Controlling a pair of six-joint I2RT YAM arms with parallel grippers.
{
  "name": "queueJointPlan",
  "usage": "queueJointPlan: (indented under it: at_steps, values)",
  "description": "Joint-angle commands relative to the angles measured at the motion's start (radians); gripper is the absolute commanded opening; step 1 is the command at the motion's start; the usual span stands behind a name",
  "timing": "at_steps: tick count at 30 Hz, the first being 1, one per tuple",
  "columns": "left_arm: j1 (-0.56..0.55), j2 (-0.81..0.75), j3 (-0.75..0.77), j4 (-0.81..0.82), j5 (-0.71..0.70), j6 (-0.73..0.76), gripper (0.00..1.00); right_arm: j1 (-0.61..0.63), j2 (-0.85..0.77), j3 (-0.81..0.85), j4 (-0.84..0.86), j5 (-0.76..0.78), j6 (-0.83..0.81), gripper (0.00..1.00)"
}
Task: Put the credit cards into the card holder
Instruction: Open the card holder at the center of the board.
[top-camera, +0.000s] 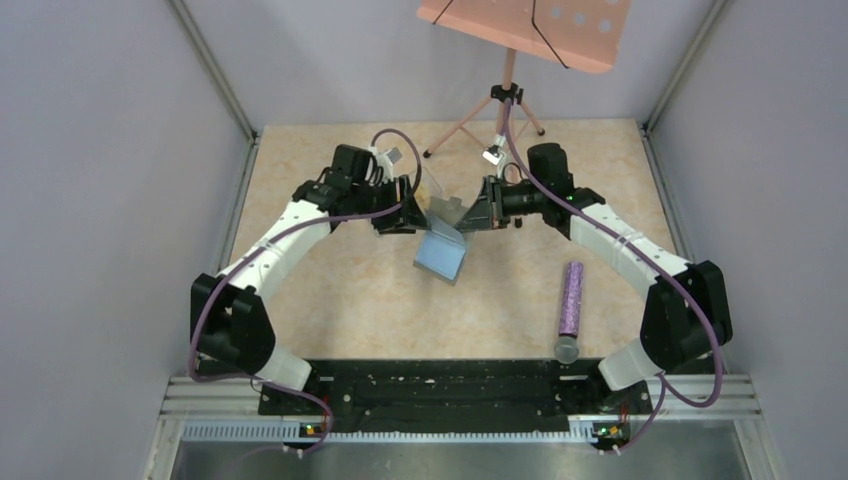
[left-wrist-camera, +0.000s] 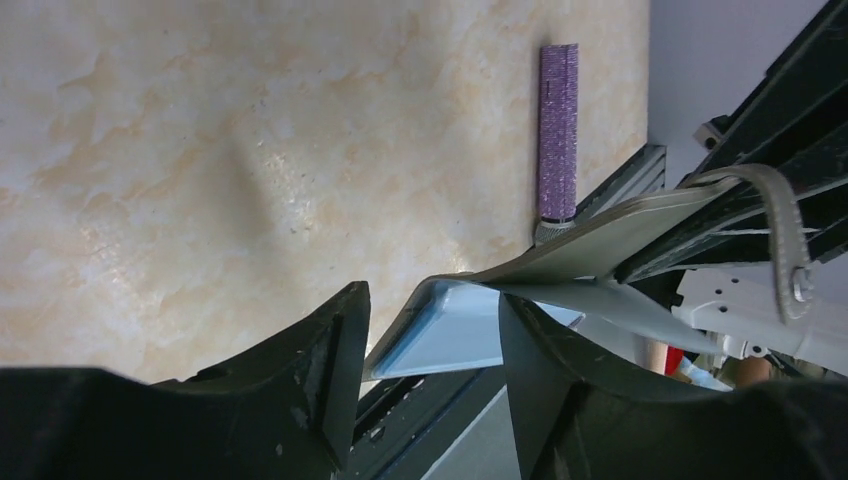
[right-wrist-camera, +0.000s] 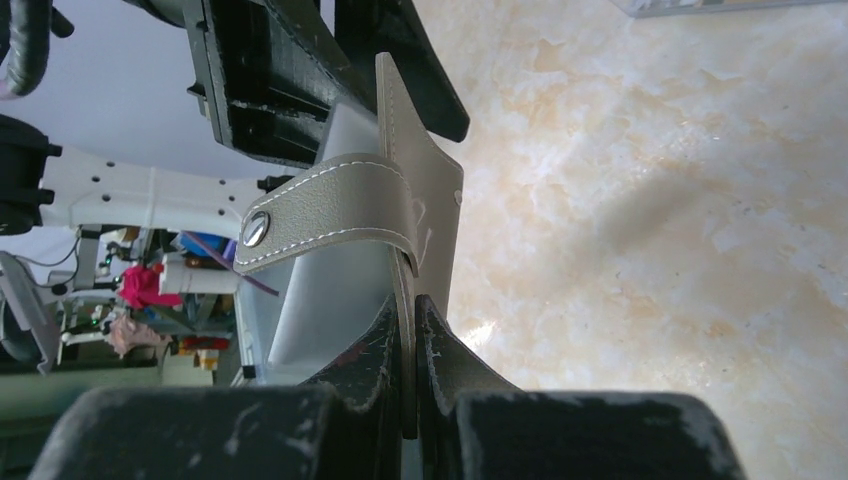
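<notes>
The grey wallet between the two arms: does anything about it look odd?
Yes. The card holder hangs open in mid-air, pinched by one flap in the right jaws, and its pale blue plastic sleeves are fanned open inside the cover.

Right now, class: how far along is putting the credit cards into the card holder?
Done: the card holder is held up, its flap pinched by the right fingers. In hand: the left fingers are open by the holder; whether there is a card at its opening, and whether it is seated, is unclear. Left: no cards show, so the remainder cannot be counted.
</notes>
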Motion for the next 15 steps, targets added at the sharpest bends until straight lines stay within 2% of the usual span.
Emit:
queueJointPlan:
  at_steps: [1,7,15]
  values:
    - [0.004,-0.058,-0.023,0.118,0.061,-0.021,0.58,-0.002,0.004,0.016,0.063,-0.099,-0.022,0.00]
    - [0.012,-0.064,-0.058,0.184,0.133,-0.025,0.64,-0.002,0.004,0.002,0.145,-0.183,0.032,0.00]
    - [0.025,-0.088,-0.149,0.387,0.310,-0.085,0.66,-0.002,0.011,-0.022,0.320,-0.270,0.169,0.00]
